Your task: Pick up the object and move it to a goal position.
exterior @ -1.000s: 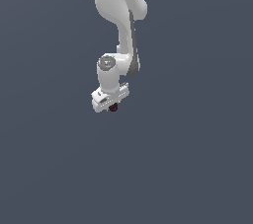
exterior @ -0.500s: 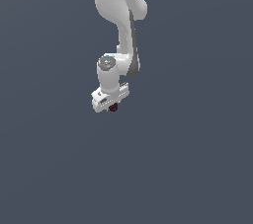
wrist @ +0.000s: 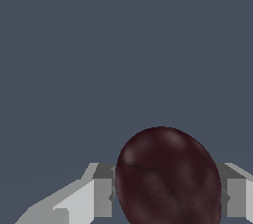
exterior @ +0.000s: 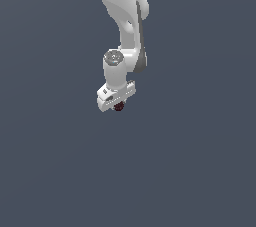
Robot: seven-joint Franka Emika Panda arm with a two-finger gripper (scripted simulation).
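No legible text, labels, brands, numbers or signs in either view; arm, dark red ball and backdrop are all unmarked

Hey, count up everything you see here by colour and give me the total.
Dark red: 1, the ball
White: 1, the robot arm with its gripper closed on the ball
Total: 2

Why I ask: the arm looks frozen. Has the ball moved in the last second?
Yes. In the exterior view the ball sits a little further up and to the right, still below the tool, against the same plain backdrop, with the arm's pose slightly changed.
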